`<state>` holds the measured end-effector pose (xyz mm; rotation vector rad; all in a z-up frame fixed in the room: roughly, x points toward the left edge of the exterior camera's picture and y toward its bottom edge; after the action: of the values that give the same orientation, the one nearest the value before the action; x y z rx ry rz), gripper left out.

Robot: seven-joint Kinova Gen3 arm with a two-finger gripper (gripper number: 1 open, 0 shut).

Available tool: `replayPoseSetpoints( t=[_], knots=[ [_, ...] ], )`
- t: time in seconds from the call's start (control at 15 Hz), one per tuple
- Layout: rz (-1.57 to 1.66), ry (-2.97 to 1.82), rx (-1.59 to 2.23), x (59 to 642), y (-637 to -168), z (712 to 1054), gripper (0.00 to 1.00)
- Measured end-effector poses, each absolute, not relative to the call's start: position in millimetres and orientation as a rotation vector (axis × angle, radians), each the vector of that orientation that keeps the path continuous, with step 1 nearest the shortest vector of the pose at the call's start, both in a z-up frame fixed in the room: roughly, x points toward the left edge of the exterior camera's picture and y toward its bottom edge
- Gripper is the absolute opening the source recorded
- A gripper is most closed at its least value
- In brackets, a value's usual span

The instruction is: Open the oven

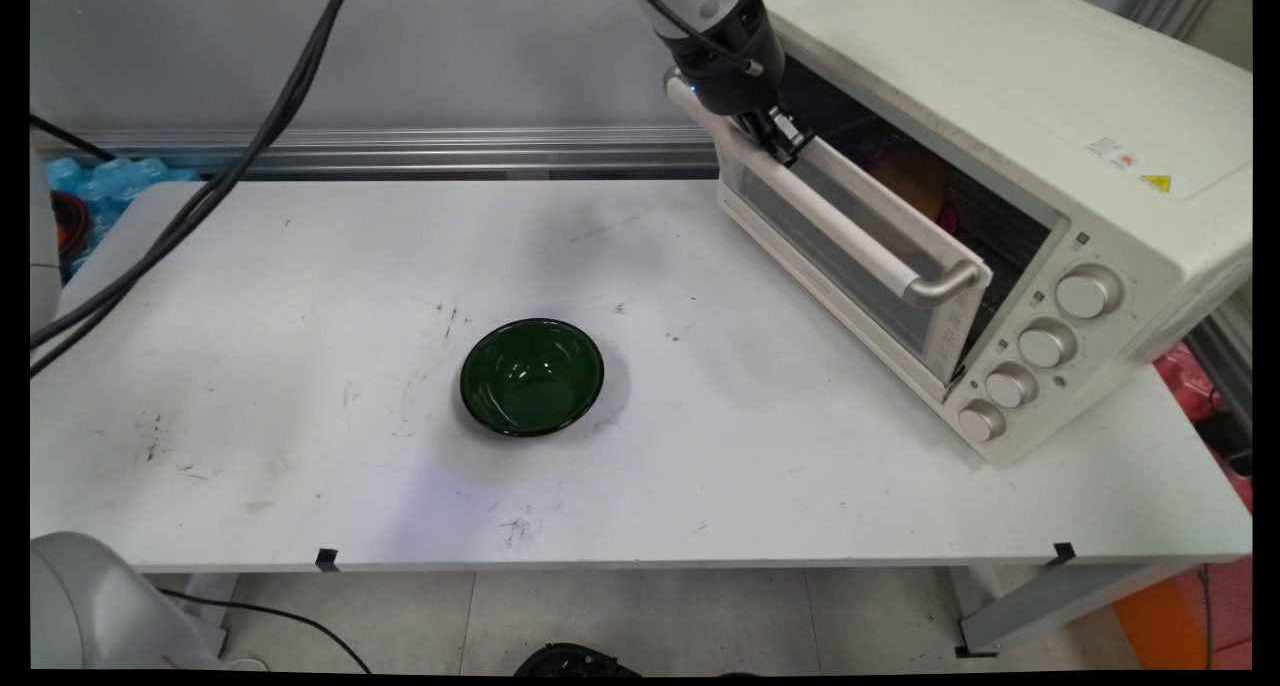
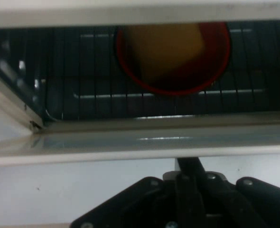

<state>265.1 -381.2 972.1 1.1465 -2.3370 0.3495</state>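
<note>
Black two-finger gripper [image 1: 785, 138] rests against the top edge of the half-open glass door [image 1: 850, 256] of a cream metal toaster oven [image 1: 1050, 116]; its jaws are shut. Directly ahead of it, on the oven's wire rack, sits a round red bowl [image 2: 173, 83] with something yellowish inside. Well behind and below it, a dark green glossy bowl [image 1: 532, 376] stands on the white table [image 1: 300, 316].

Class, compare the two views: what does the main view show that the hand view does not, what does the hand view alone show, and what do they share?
Main view only: a green bowl on the white table, the oven's four knobs and the door handle.

Hand view only: most of a red dish holding something yellowish, on the oven's rack.

Both: the hand at the top edge of the partly open oven door, and the dark oven inside with part of the dish.
</note>
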Motion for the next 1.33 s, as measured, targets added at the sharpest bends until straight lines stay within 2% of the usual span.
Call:
replayPoseSetpoints(
  t=[0.4,1.33],
  knots=[
    [0.333,-2.361,1.148,276,-369,964,0.00],
    [0.305,-2.378,1.163,305,-326,916,0.00]
  ],
)
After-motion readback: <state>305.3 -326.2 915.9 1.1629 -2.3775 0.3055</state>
